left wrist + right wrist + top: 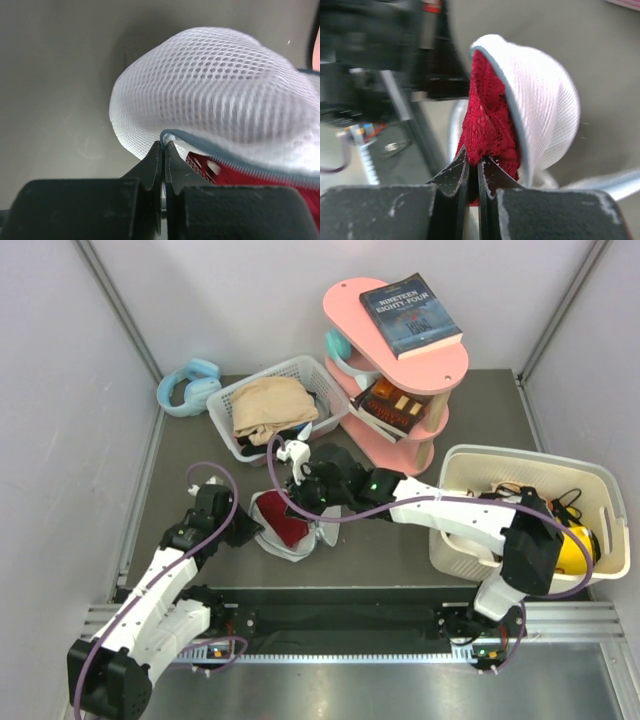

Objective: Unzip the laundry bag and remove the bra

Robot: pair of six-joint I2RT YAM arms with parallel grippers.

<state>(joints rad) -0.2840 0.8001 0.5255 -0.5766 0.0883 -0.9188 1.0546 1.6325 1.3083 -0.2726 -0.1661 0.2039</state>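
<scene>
Mesh and lace are both light, limp stuff. From above, the laundry bag [290, 540] lies on the bench [400, 545] between the two arms, its mouth gaping and the red bra [284, 522] showing inside. The left gripper [252, 527] meets the bag's left side and the right gripper [297, 506] comes at it from the far side. At the left wrist, the jaws are pinched together on the thin edge of the bag, right by the blue-grey zipper band [225, 156], so the pouch looks anchored there. Mesh this loose would likely bunch or slip if held anywhere but that firmer rim. At the right wrist, the jaws are closed on a fold of the red lace at the bag's mouth. I judge the lace stretchy and apt to snag on the zipper, so a deep bite on a gathered fold suits it best.
</scene>
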